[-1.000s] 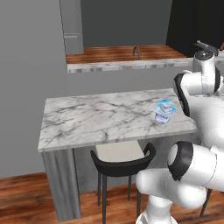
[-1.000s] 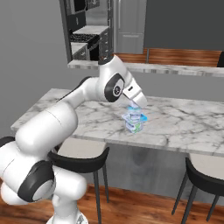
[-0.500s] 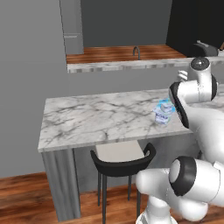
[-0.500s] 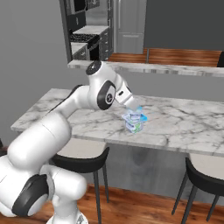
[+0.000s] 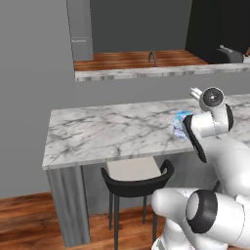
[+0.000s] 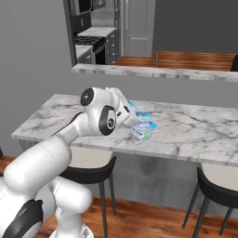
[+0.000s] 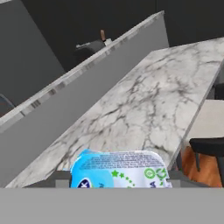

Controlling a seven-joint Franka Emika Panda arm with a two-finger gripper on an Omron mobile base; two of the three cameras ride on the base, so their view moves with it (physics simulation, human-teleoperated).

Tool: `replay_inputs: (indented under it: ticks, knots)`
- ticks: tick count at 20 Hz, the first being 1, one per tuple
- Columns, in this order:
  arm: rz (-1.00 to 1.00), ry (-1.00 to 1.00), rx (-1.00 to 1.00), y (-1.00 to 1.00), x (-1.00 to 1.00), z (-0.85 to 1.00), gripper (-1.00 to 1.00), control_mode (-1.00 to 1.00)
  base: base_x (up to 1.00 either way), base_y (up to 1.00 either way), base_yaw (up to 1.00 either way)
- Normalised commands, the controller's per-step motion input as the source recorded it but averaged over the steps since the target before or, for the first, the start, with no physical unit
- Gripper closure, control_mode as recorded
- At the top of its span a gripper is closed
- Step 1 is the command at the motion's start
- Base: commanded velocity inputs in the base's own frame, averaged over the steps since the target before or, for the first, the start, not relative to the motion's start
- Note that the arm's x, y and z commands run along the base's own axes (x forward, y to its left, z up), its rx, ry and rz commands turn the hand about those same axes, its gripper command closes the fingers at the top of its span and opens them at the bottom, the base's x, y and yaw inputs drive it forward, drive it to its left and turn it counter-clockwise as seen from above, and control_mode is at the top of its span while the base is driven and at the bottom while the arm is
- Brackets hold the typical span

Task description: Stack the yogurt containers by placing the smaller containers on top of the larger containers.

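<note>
Yogurt tub, small, light-blue and white (image 7: 118, 169), sits between my pincer (image 7: 118, 178) tips, probably gripped; keep it level over bigger whitish tub (image 6: 142, 133).

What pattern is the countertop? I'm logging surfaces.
White marble with grey veins; the countertop shows best in the left base view.

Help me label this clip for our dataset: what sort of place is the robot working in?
A rendered home kitchen, most likely. A marble breakfast counter has black bar stools tucked under it, a stove stands at the back, and yogurt tubs sit on the counter.
</note>
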Motion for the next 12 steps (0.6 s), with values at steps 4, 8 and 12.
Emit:
replay_inputs:
  ticks: [4, 8, 12]
  knots:
    - [0.00, -0.07, -0.10, 0.19, 0.20, -0.02, 1.00, -1.00, 0.00, 0.00, 0.00]
    - [0.00, 0.02, -0.11, 0.12, 0.22, 0.01, 1.00, -1.00, 0.00, 0.00, 0.00]
    - [0.00, 0.13, -0.11, 0.01, 0.32, 0.12, 1.00, -1.00, 0.00, 0.00, 0.00]
